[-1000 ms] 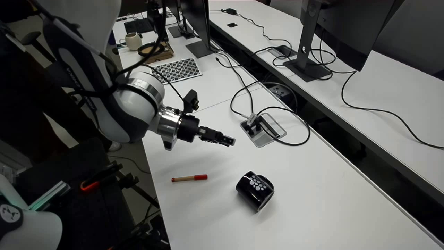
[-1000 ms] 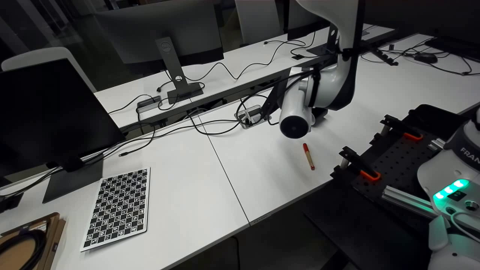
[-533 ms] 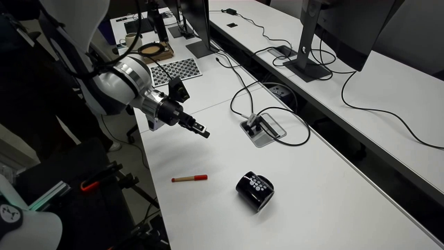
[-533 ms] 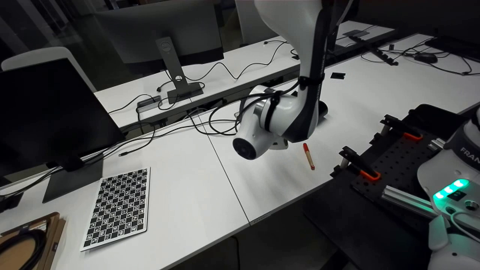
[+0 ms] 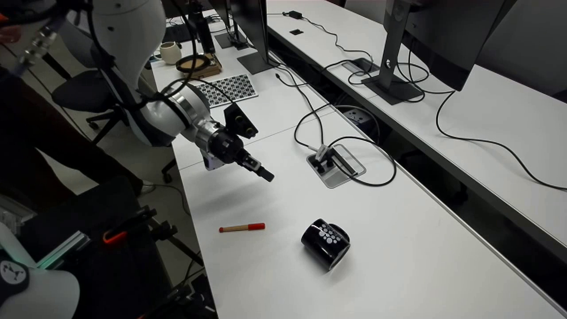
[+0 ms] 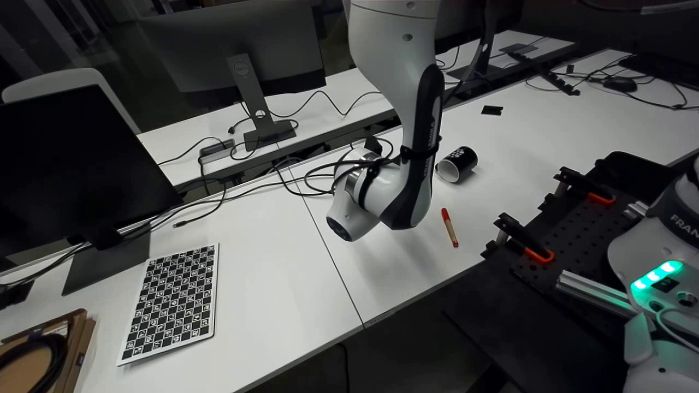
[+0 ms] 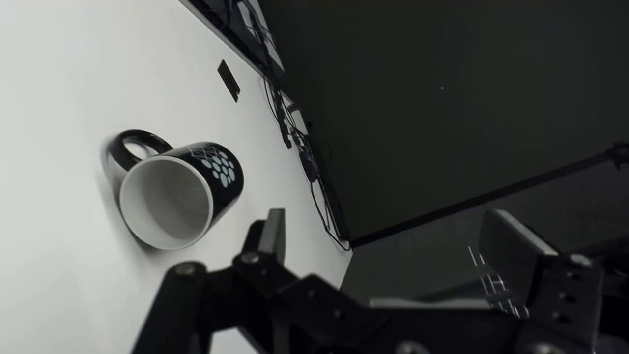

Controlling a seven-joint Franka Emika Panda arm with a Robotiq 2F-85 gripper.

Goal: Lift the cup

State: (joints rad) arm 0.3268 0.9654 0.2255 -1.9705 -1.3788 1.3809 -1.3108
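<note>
The cup (image 5: 325,243) is black with white dots and lies on its side on the white table. It also shows in an exterior view (image 6: 461,161), just right of the arm. In the wrist view the cup (image 7: 182,196) is at left, with its pale open mouth towards the camera and its handle against the table. My gripper (image 5: 267,173) is above the table, apart from the cup. In the wrist view my gripper (image 7: 388,233) has its fingers wide apart with nothing between them. The arm hides the gripper in an exterior view.
A red and tan pen (image 5: 242,227) lies between the cup and the table's near edge. A grey outlet box (image 5: 336,166) with looping black cables is set into the table. A checkered board (image 6: 172,303), monitors and a black platform with orange clamps (image 6: 539,255) stand around.
The gripper and arm have moved away from the cup, towards the checkered board, and the wrist has turned. The cup, earlier partly covered by the arm in an exterior view, now shows; it has not moved.
</note>
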